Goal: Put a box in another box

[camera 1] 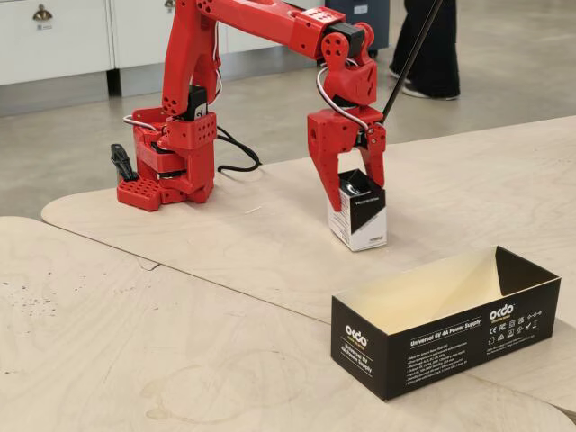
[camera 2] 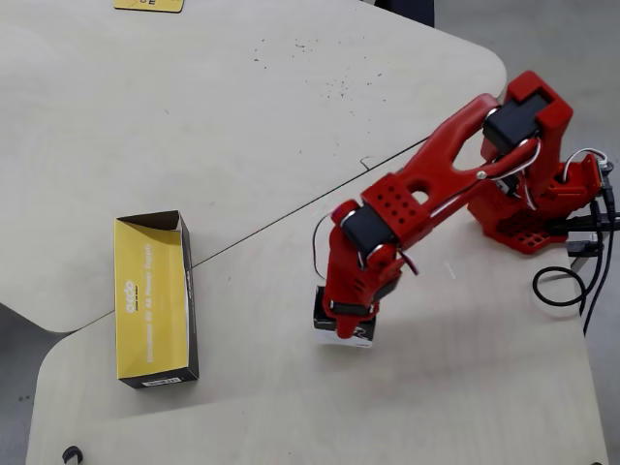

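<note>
The small black-and-white box point(camera 1: 364, 225) stands on the wooden table point(camera 1: 180, 342), near the middle of the fixed view. My red gripper point(camera 1: 355, 196) points down over it, one finger on each side of its glossy black top, jaws closed against it. In the overhead view the gripper point(camera 2: 344, 315) covers most of the small box point(camera 2: 341, 336). The long black OKDO box point(camera 1: 441, 346) lies open-topped at the front right of the fixed view, apart from the gripper. In the overhead view the OKDO box point(camera 2: 190, 300) is at the left, its inside yellowish.
The arm's base point(camera 1: 166, 171) sits at the back left with black cables point(camera 1: 238, 166) beside it. The table is made of several panels with seams and curved edges. A person's legs point(camera 1: 432, 45) stand on the floor behind. A yellow item point(camera 2: 145, 5) lies at the far edge.
</note>
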